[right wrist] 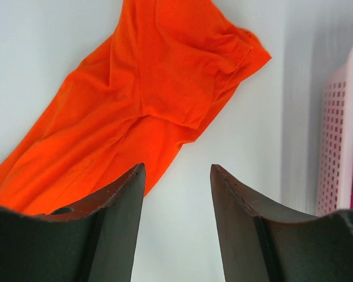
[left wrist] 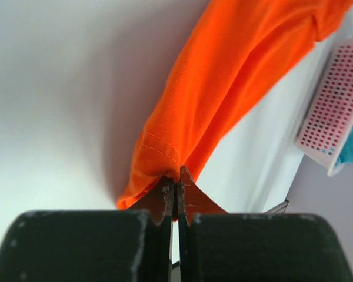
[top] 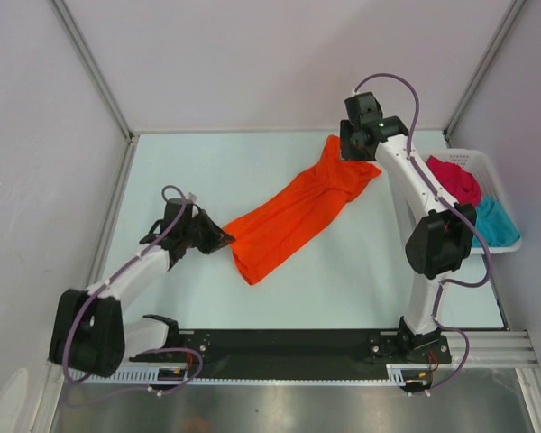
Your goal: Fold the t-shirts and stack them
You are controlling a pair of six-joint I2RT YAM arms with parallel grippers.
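On the pale table [top: 207, 171], found the orange t-shirt [top: 298, 212] stretched diagonally from near left to far right. At the right edge, saw the white basket [top: 487, 162] holding 2 more, the red t-shirt [top: 453, 179] and the teal t-shirt [top: 496, 224]. Found the left gripper [left wrist: 176, 185] pinched tight on the orange hem. Found the right gripper [right wrist: 176, 170] half open near the shirt's far end, gripping nothing.
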